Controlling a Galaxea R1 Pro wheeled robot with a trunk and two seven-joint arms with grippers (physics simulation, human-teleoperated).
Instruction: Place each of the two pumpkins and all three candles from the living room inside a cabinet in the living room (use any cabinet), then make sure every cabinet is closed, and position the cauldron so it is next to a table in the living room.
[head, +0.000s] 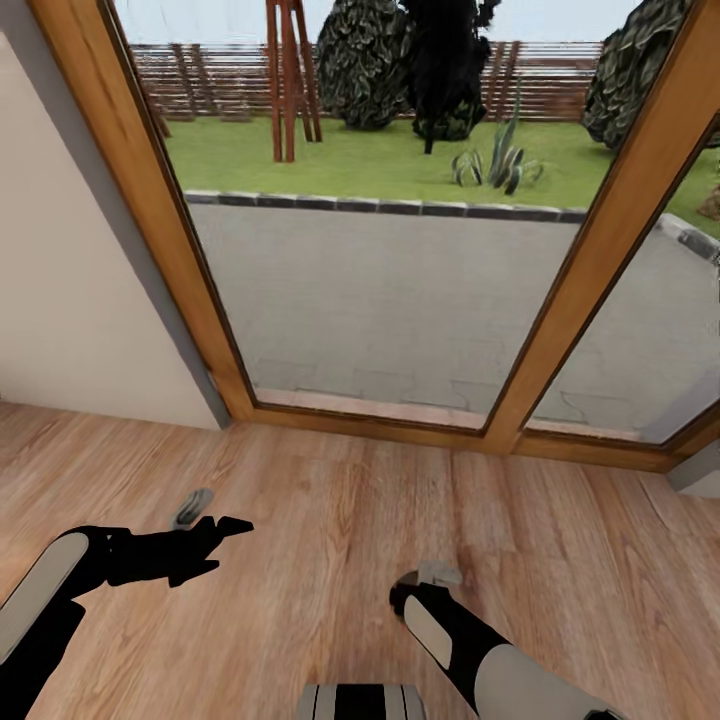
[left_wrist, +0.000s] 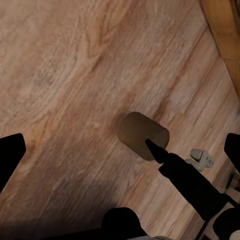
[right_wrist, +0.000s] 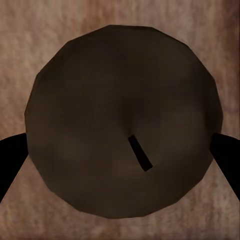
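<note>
The floor (head: 330, 500) was warm brown wood grain, the door frame (head: 180, 260) honey-coloured, the arms black and white, the candle (right_wrist: 122, 125) shadowed dull brown.

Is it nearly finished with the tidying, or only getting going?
Nothing finished can be judged here: the head view faces bare wooden floor and a glass door onto a garden. In hand: the right pincer appears to be closed on one candle, and the left pincer is open and empty. Left, at least: putting that candle in a cabinet.
</note>
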